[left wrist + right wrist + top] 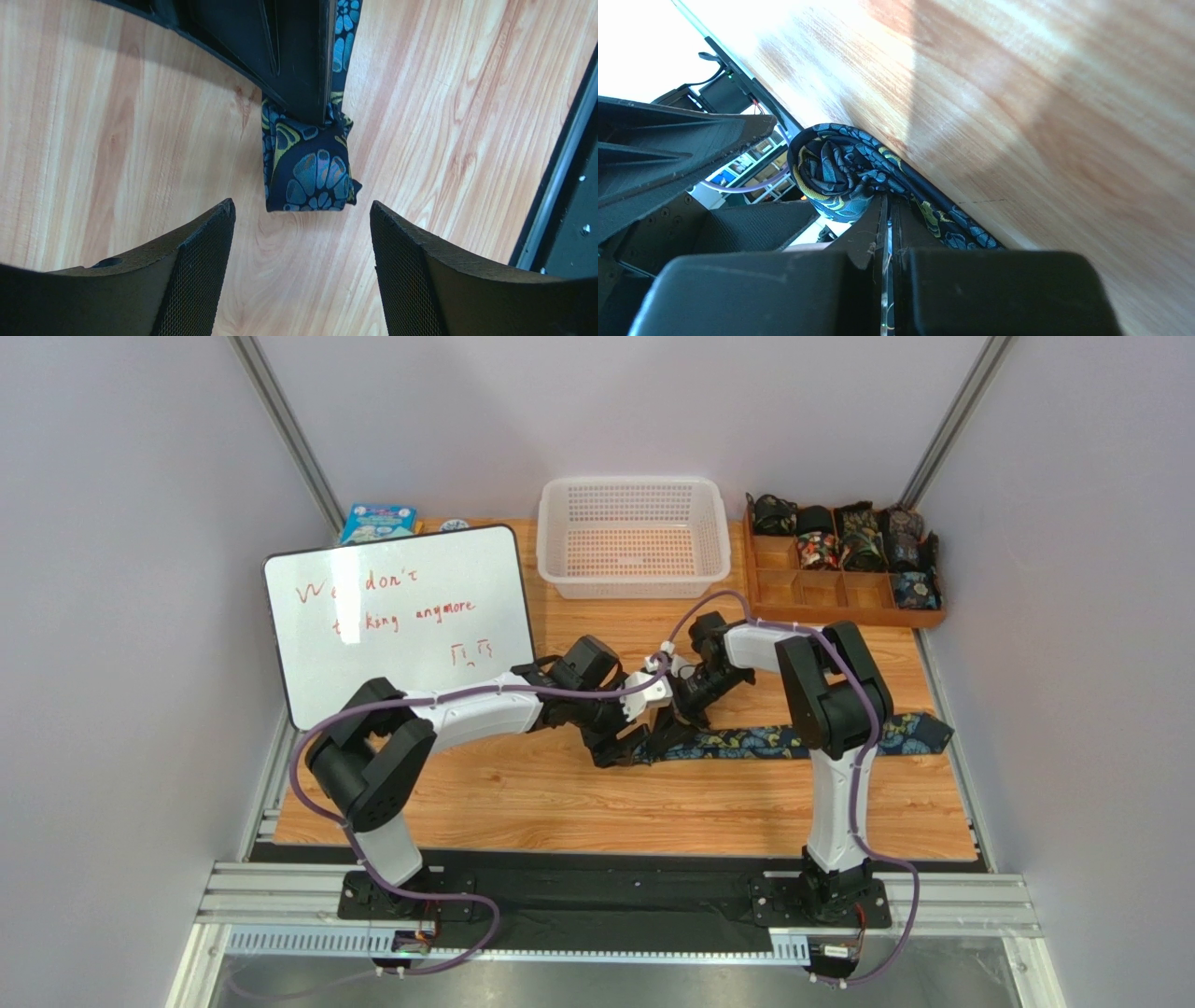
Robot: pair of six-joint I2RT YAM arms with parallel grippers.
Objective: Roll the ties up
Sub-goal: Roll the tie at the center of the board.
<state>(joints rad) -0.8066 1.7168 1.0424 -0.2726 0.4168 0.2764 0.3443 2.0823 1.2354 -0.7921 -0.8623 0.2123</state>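
Tie: dark paisley tie (800,742), blue and yellowish print, lying flat across the wooden table (561,798) in front of the right arm.
Roll so far: just a small roll (309,175) at the tie's left end, with most of the length stretched out to the right.
Right gripper (887,206): fingers pressed together, tips right at the roll. Can't tell if any cloth is nipped between them.
Left gripper (300,210): spread wide, hanging just beside the roll, touching nothing.
Done already: a handful of rolled ties (856,539) tucked into the wooden organizer (842,599) at the back right.
Left to do: most of this one, by the look of it. Winding on to the far pointed end, then probably into the organizer with the others.
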